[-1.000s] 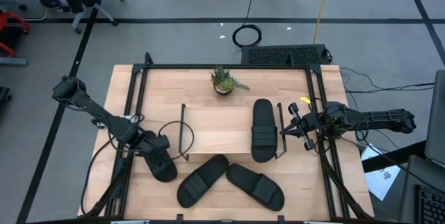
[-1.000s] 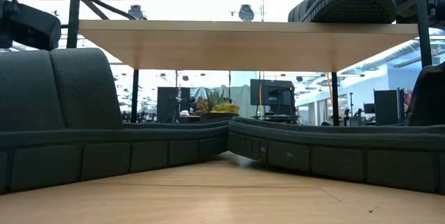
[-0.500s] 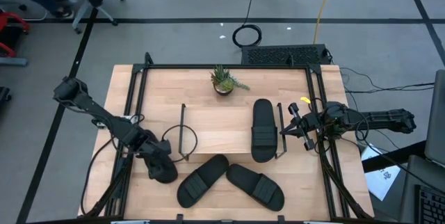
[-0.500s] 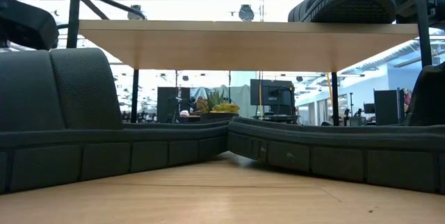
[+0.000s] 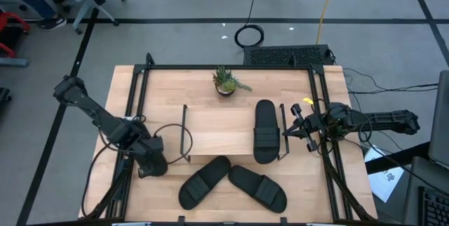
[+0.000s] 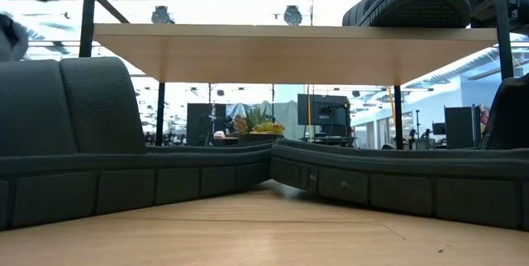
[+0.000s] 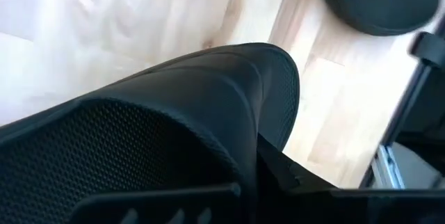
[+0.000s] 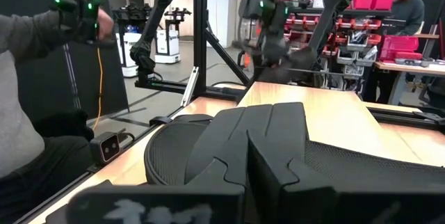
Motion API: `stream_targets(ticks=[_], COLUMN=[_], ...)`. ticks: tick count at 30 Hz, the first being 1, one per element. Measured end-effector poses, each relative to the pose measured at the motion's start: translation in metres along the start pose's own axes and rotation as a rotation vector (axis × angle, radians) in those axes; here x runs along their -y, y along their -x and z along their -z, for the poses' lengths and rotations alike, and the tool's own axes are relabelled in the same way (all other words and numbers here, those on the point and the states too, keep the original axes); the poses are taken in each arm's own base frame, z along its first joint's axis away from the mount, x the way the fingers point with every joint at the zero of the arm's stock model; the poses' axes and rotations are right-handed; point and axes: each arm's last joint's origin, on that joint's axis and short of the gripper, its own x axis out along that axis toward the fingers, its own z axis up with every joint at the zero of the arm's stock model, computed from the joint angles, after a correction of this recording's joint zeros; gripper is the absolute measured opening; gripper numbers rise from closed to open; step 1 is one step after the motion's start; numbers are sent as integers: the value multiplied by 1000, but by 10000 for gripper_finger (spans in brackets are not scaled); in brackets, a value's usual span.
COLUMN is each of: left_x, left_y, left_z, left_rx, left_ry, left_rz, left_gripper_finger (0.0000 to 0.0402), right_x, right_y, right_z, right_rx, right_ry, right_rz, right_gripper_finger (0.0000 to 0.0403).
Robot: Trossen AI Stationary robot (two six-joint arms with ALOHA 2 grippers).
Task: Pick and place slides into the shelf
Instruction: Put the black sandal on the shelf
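Note:
My left gripper (image 5: pixel 149 161) stands over the table's near left part, shut on one black slide (image 7: pixel 160 120), which it mostly hides from above. A second slide (image 5: pixel 266 131) lies sole-down on the right end of the shelf's light wood top board (image 5: pixel 217 131). Two more slides (image 5: pixel 204 182) (image 5: pixel 257 187) lie on the table in front of the shelf, their ends close together. My right gripper (image 5: pixel 290 130) waits shut at the shelf's right end frame, beside the slide on the shelf; I cannot tell whether it touches it. My left gripper holds the slide at its wide meshed strap (image 7: pixel 229 154), which fills the wrist view right up to the fingers (image 7: pixel 278 175). It comes from above, slanting from the table's left. The gripper hides the exact place of contact. The slide is raised off the wood; whether wholly clear I cannot tell.
A small potted plant (image 5: pixel 226 82) stands at the table's far edge. A black cable loop (image 5: pixel 175 142) lies by the shelf's left end frame (image 5: pixel 184 133). Black frame rails run along the table's left and right sides. A person (image 8: pixel 28 113) sits beyond the table.
My left gripper, already over the slide, has taken hold of it, then risen and shifted slightly left. The slide, flat on the table before, has come up with it and shifted left.

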Motion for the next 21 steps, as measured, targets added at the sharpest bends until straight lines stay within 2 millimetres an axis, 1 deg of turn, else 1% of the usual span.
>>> stream_targets(ticks=[4,8,11,13,17,21], left_x=[5,15,20,22,25,22], left_y=[43,85,112,126,149,166], left_z=[-1,-10,-16,-21,-31,-50], left_rx=[84,318,464,553,676,776], left_ry=[-76,-263,-395,-482,-657,-801], left_rz=[-64,-70,-80,-84,-79,-25], left_gripper_finger=[2,3,3,2,3,2], right_x=[0,0,0,0,0,0], right_y=[0,0,0,0,0,0], right_z=[0,0,0,0,0,0], right_rx=[0,0,0,0,0,0], right_ry=[0,1,1,1,1,10], right_rz=[0,1,2,2,2,3], right_gripper_finger=[0,0,0,0,0,0])
